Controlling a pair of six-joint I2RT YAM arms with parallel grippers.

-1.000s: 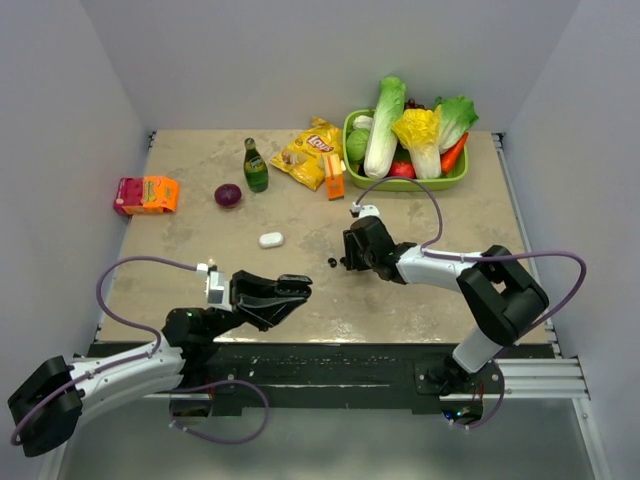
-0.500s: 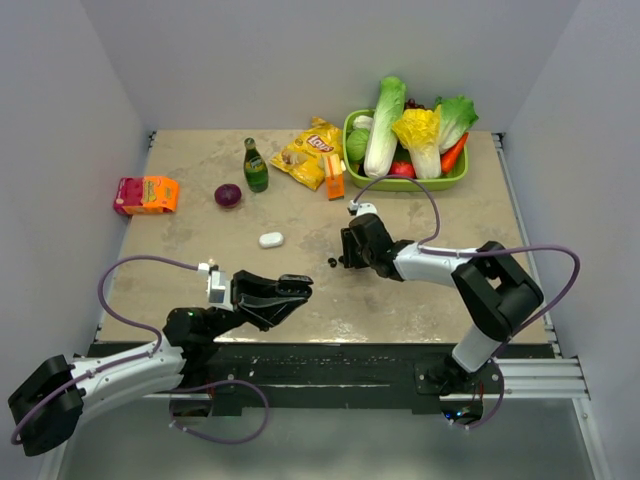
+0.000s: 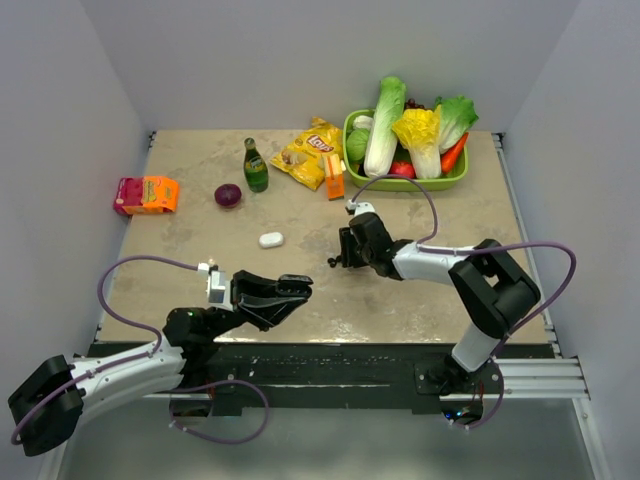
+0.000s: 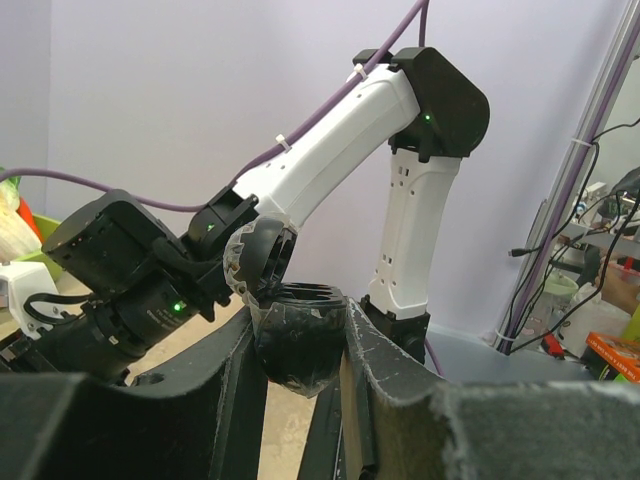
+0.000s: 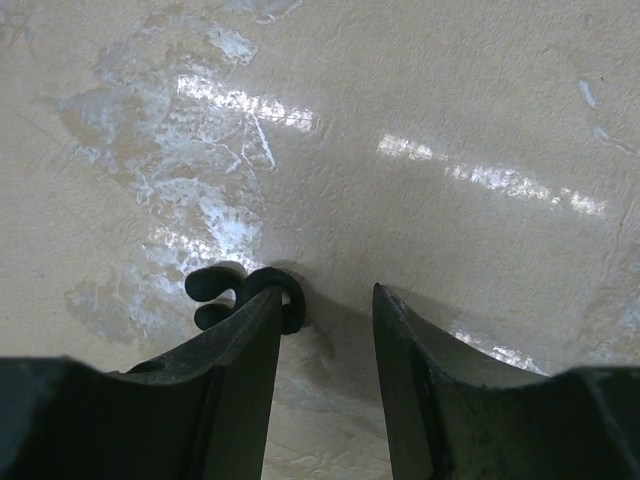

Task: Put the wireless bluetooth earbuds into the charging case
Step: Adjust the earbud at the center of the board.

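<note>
Seen from above, your two arms reach onto a mottled beige table [image 3: 180,225]. Your left fingers [image 4: 225,385] are closed on a glossy black rounded plastic case [image 4: 298,345], near the table's front edge. The left wrist view shows the case pinched between both fingers, its rim facing up.

Your right fingers [image 5: 235,370] stand apart, tips down at the table near its middle, with part of an earbud showing at the left edge of the gap between them. The small black earbuds [image 5: 220,285] lie on the table showing on both sides of one fingertip, which hides part of them; whether it touches them cannot be told.

A small white oval plastic case [image 3: 271,239] lies on the table to the left of the right fingers, apart from them.

Toward the far edge sit a red and orange packet [image 3: 146,194], a dark purple onion [image 3: 228,195], a green glass bottle [image 3: 256,166], a yellow crisp bag [image 3: 308,150], a small orange box [image 3: 334,182] and a green plastic basket [image 3: 430,183] filled with vegetables
</note>
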